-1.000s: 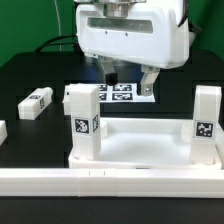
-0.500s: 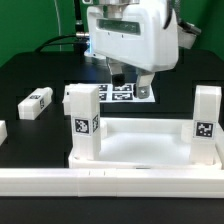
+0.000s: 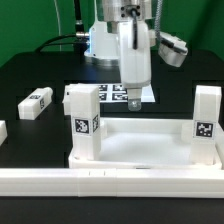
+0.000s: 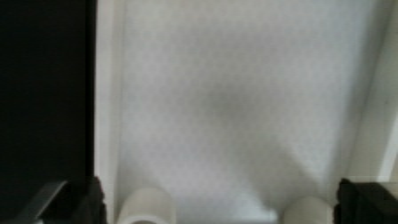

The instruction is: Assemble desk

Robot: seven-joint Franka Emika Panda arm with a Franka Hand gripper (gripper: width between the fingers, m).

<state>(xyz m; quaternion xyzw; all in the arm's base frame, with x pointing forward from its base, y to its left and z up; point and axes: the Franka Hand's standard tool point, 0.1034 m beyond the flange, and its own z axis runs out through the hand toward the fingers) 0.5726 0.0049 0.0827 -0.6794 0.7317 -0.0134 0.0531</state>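
Since the end effector [image 3: 133, 95] hangs, fingers apart, near the desk [image 3: 140, 148], it should probably centre squarely over the loose leg [image 3: 36, 102] before closing.

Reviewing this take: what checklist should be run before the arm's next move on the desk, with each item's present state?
1. Is the gripper open? Ok: its fingers stand wide apart in the wrist view.
2. Is the gripper empty? Ok: the round white shapes near the fingers are on the tabletop below.
3. Is the large white plastic tray-like tabletop flat on the black table? Ok.
4. Are the near-corner white block leg and the far-corner white block leg upright on the tabletop? Ok.
5. Is the loose white block leg, lying at the exterior view's left, clear of the arm? Ok.
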